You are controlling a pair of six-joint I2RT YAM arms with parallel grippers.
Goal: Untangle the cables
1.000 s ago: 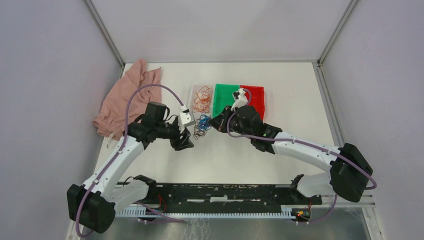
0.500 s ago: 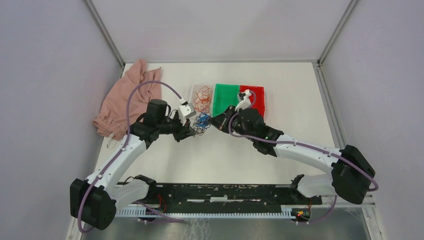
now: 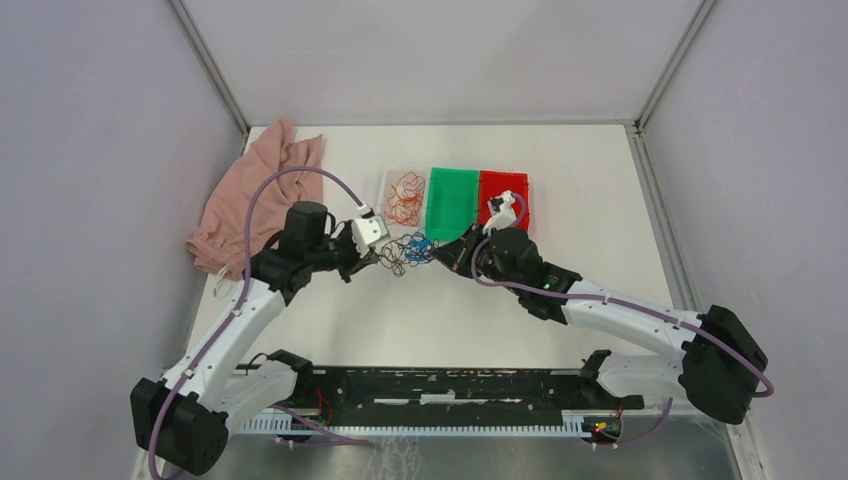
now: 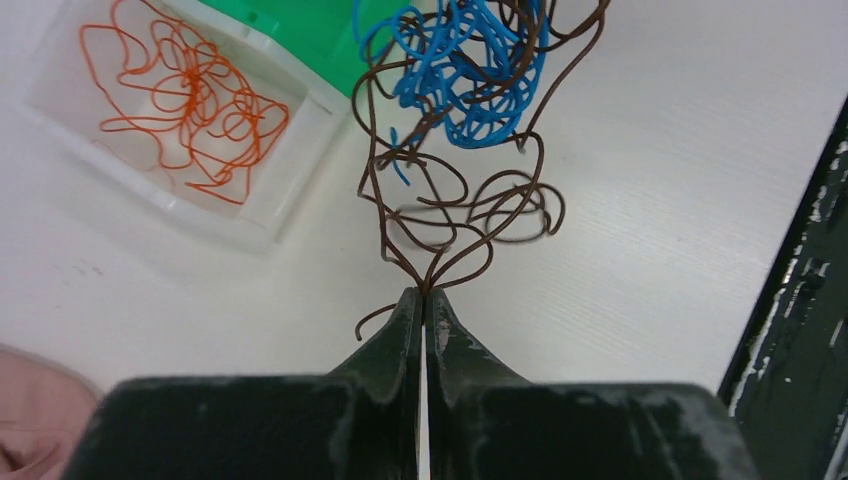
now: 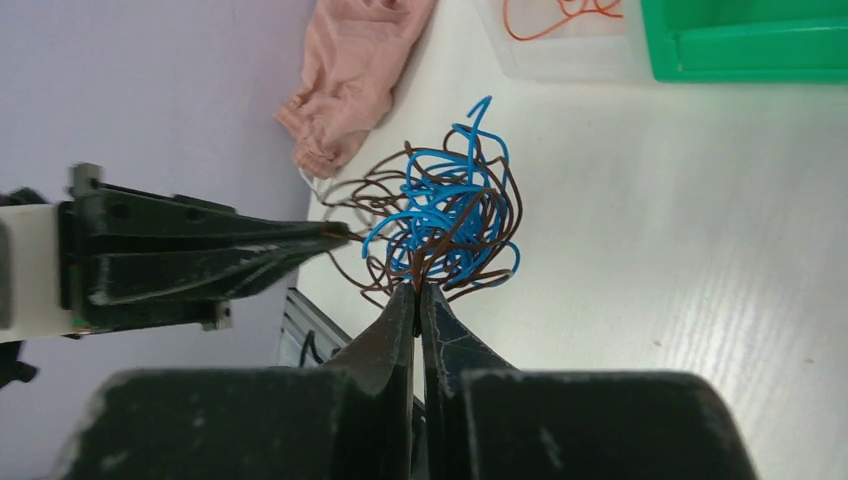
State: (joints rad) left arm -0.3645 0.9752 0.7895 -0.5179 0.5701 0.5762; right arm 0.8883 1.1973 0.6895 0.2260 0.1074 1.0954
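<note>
Your left hand (image 4: 422, 300) is pressed together on a brown cable (image 4: 440, 215); your right hand (image 5: 417, 292) pinches the far side of the brown-and-blue tangle (image 5: 450, 215), strung between them over the tabletop (image 4: 650, 200). Draw apart slowly, so loops slip free instead of cinching.

Smooth plastic-sheathed blue and dark brown curly cables (image 4: 470, 80); matt white desk (image 4: 650, 230) with a faint grain; glossy green plastic tray (image 4: 300, 35); translucent clear plastic tray (image 4: 290, 170); soft pink cloth (image 5: 360, 60); scuffed matt black left tool (image 4: 422, 300).
</note>
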